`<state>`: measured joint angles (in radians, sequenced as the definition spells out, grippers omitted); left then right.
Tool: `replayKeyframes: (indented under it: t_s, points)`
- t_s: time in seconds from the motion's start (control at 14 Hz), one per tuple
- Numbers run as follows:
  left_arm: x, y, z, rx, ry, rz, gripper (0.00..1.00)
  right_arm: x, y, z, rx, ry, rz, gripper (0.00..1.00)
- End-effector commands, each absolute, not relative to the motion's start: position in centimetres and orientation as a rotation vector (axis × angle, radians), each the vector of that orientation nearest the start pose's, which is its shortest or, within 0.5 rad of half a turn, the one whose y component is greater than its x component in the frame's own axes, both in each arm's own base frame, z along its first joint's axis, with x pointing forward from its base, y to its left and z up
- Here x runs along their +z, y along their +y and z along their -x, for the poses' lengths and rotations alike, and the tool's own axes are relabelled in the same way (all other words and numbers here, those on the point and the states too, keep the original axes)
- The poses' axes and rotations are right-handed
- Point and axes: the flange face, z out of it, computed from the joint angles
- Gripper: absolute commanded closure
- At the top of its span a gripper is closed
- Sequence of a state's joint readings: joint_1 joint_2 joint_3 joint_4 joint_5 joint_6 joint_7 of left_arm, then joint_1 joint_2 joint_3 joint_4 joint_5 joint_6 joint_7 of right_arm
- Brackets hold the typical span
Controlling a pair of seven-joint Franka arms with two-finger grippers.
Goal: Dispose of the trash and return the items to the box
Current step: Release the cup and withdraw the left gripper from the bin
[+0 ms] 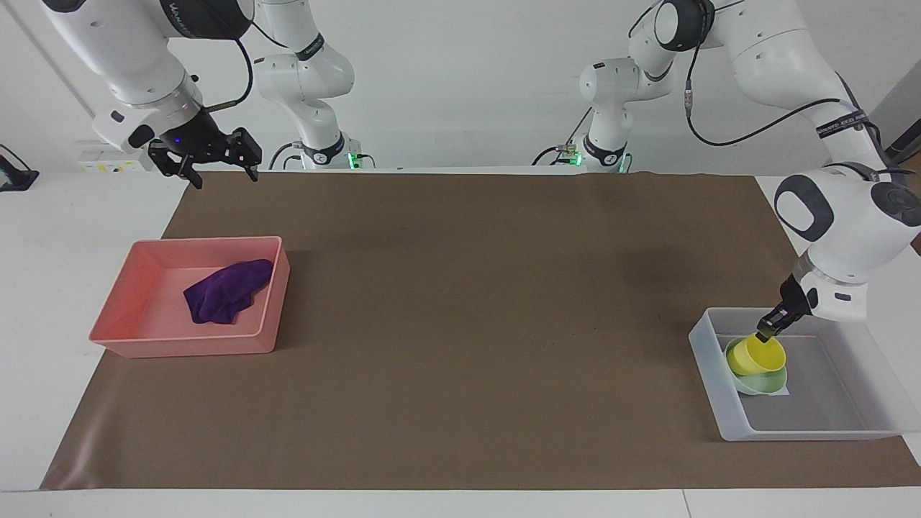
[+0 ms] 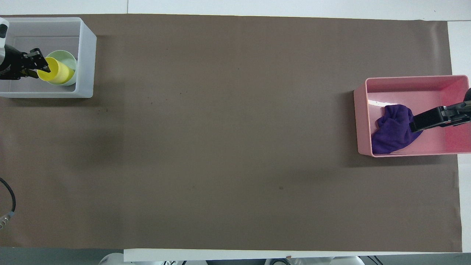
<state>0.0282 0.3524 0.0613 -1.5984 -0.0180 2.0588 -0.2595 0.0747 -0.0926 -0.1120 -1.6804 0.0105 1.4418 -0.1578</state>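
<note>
Left gripper [image 1: 765, 333] fingers are opening around the cup [image 1: 754, 356] rim, tilting it in the bowl [image 1: 764, 382]; right gripper [image 1: 213, 161] is waiting, fingers open.

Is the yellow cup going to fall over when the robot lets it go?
It might. The yellow cup is tilted, resting in the green bowl inside the clear box, with the left gripper opening around its rim. Released at that lean, it could tip and roll off the bowl. Pulling away could also drag the cup or nudge the bowl. The right gripper waits, high near the pink tray.
</note>
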Motion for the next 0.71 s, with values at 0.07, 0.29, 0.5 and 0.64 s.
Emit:
replayKeyframes:
  t_s: [0.07,0.29,0.5,0.64]
  points:
    - [54.7,2.9,-63.2,-0.151,-0.471,3.108,0.00,61.0,-2.2,-50.9,0.210,-0.176,3.101,0.00]
    - [60.4,1.6,-55.6,0.000,-0.291,3.136,0.00,61.1,-2.3,-50.9,0.208,-0.174,3.101,0.00]
    - [62.4,-3.6,-49.3,0.015,-0.098,3.151,0.00,61.1,-2.3,-50.9,0.208,-0.171,3.102,0.00]
    - [64.0,-4.2,-47.7,0.021,0.098,3.154,0.00,61.1,-2.7,-50.9,0.207,-0.162,3.101,0.00]
